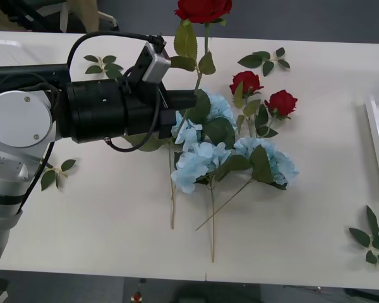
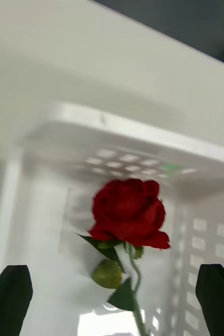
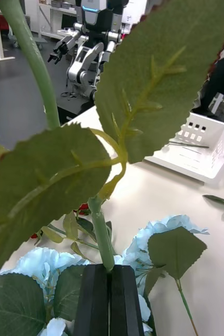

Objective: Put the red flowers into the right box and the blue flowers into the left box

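— Right, left gripper point(image 3: 110, 273)?
— Clamped tight on a rose stem point(image 3: 102, 239) at centre-left of the front view, above the blue flowers point(image 1: 205, 154); held rose bloom point(image 1: 203, 9) up at the top edge.
— Right gripper point(image 2: 112, 299)?
— Spread wide, black fingers point(image 2: 9, 299) at both lower corners, over the right box point(image 2: 143, 136); one red rose point(image 2: 128, 212) lying inside.
— Rest?
— Two more red roses point(image 1: 263, 93) right of centre on the table point(image 1: 101, 221); right box rim point(image 1: 377, 136) at the right edge.

L claw point(image 1: 184, 101) holds rose point(image 1: 203, 9) stem above blue flowers point(image 1: 230, 151).
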Controlling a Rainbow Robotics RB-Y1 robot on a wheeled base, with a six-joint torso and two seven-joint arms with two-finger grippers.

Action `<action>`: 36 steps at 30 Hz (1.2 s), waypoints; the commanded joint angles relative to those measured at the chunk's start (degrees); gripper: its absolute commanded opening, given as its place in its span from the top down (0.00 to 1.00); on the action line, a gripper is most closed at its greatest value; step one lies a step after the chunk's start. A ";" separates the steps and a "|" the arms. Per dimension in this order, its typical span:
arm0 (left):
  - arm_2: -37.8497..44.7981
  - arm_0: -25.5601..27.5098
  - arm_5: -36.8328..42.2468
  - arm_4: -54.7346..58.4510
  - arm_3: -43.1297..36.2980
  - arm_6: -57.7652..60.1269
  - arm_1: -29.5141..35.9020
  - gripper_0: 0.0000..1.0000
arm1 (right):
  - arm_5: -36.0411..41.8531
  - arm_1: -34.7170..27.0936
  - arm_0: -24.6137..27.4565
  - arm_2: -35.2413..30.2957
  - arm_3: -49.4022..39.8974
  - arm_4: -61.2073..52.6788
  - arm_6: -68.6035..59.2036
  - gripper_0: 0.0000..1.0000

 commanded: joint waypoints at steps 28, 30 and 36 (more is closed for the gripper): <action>-0.56 -1.91 -0.43 0.16 -0.70 -4.40 -0.18 1.00 | -5.47 21.59 37.54 -28.82 -49.93 -38.61 17.87 0.07; -0.56 -1.91 -0.43 0.16 -0.70 -4.40 -0.18 1.00 | -7.23 22.82 37.36 -27.77 -49.93 -40.46 19.89 0.06; -0.56 -1.91 -0.43 0.16 -0.70 -4.40 -0.18 1.00 | -12.24 24.05 37.01 -23.90 -49.93 -43.36 24.11 0.07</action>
